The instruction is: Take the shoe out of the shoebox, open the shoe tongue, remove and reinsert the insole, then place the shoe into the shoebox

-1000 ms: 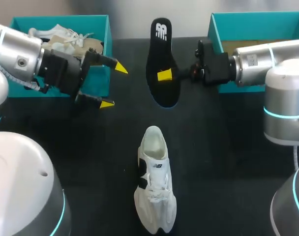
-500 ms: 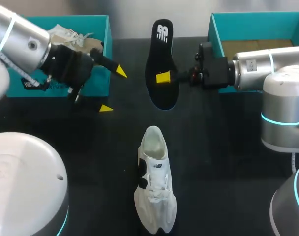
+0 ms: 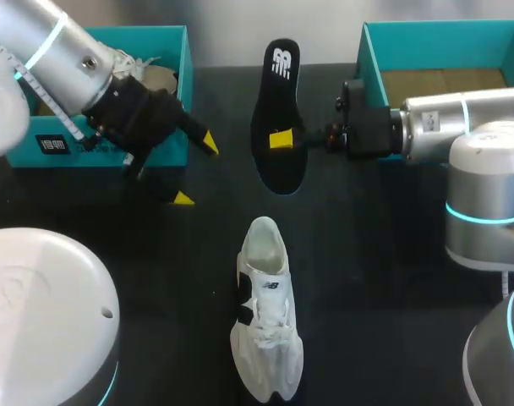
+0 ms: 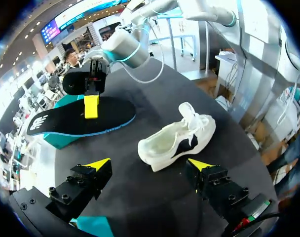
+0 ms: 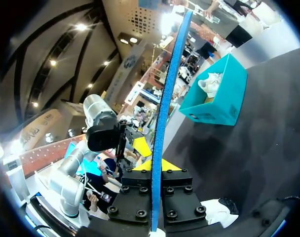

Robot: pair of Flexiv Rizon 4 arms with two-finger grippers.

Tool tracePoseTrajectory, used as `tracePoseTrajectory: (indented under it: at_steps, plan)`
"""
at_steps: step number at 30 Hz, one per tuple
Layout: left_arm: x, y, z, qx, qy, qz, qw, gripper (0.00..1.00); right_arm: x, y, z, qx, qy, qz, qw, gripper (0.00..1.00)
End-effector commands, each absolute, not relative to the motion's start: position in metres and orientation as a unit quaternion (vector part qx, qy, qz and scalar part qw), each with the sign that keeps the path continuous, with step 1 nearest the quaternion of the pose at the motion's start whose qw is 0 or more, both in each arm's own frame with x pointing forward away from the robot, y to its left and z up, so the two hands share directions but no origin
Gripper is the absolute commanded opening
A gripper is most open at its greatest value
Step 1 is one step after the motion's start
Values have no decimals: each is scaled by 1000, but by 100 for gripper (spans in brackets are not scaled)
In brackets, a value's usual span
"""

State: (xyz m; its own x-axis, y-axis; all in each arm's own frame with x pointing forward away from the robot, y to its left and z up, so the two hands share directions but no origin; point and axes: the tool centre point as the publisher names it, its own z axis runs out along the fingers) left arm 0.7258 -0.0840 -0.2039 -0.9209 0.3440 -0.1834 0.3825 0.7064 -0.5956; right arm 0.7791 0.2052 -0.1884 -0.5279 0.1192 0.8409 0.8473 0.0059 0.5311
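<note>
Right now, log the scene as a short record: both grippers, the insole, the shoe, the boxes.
left gripper: open, holding nothing, in front of the left shoebox
right gripper: shut on the insole
insole: black, out of the shoe, gripped near its middle
shoe: white, upright on the table, heel opening toward the insole, touched by neither gripper
left shoebox: teal, with a second shoe inside
right shoebox: teal, partly hidden by the right arm
</note>
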Motion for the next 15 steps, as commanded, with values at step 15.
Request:
tracePoseTrajectory:
  at_steps: [15]
  plan:
    - [709, -86, -254, 97, 933, -347, -12, 100, 763, 204, -210, -399, -611, -637, 247, 0]
